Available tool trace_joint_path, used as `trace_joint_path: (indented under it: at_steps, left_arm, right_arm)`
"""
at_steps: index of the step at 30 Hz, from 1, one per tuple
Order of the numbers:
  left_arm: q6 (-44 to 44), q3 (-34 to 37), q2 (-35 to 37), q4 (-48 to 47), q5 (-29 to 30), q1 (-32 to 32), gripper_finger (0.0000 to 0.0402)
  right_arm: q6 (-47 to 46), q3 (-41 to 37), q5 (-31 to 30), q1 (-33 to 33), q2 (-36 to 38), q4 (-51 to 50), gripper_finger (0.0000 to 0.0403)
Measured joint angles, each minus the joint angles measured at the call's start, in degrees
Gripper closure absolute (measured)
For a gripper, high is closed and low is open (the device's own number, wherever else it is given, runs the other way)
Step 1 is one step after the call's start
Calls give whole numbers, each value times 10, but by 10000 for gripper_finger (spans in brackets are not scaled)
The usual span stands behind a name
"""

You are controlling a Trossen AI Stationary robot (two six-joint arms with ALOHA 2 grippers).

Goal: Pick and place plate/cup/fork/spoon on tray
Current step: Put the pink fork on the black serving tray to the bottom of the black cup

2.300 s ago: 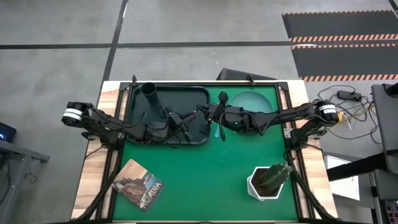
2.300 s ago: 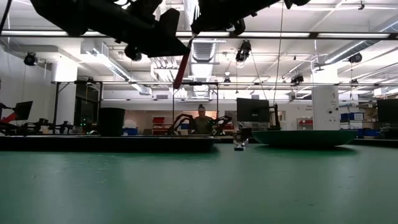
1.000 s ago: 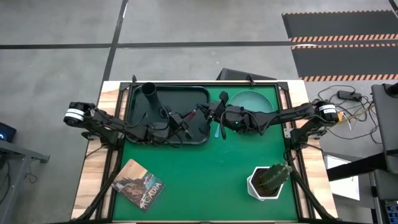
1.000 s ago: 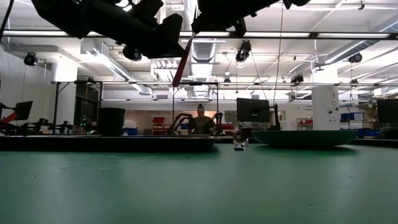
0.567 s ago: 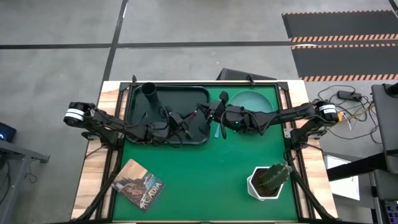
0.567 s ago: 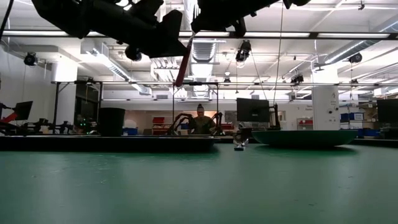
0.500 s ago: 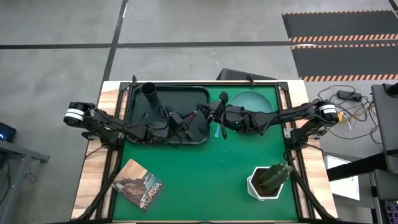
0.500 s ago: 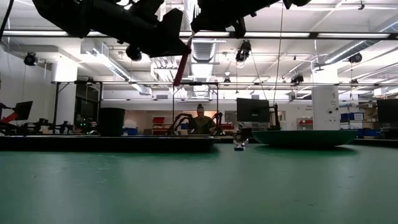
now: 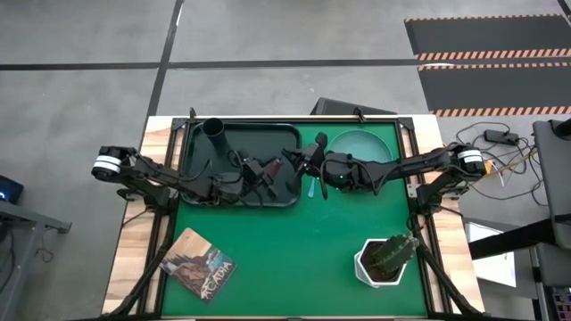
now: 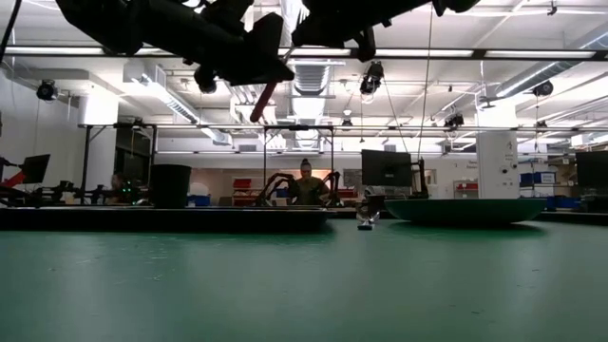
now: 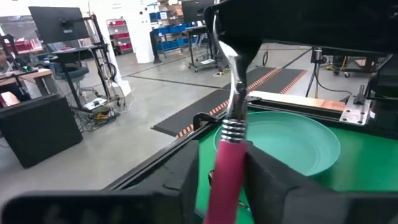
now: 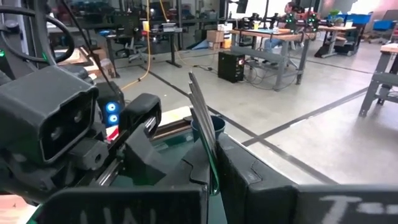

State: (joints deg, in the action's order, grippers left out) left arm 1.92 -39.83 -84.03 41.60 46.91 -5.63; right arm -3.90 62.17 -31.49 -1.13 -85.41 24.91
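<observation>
— High view: the fork is seen held in the air over the right edge of the tray, between the two arms. How is it being held?

— In the left wrist view the pink-red handle is clamped between the fingers of the left gripper. The metal end is gripped from the other side by the right gripper, whose fingers are closed on the tines. The fork is thus pinched at both ends.

— How can it be expected to handle?

— It is judged to be light and stiff, so little force should be needed. The bare metal is thin and probably slippery. The thicker handle is the better place for a hold, and a grip near its middle should keep the fork from pivoting.

— What should be minded?

— With two grips on one rigid piece, any pull out of line could twist it loose. One grip would best be released before the other arm is moved.

— And the rest?

— The cup is standing in the tray's far left corner. The spoon is lying on the green mat just right of the tray, and the plate is lying on the mat farther right.
</observation>
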Motion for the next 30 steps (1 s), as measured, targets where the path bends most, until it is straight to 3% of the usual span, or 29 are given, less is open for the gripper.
trace_joint_path:
  at_steps: [4,13,18,22,30]
  left_arm:
    - [2,0,-1,-1,-12,-1,367]
    - [-32,0,-1,-2,-26,0,369]
    - [-93,2,13,-53,-13,0,369]
    - [-171,3,47,-178,4,2,369]
    - [-466,12,172,-617,6,54,369]
  right_arm:
    - [-3,0,1,0,0,-1,394]
    - [-1,0,-1,0,0,-5,391]
    - [9,3,-29,0,1,-23,353]
    - [24,14,-74,0,11,-54,306]
    - [0,55,-96,0,49,-222,249]
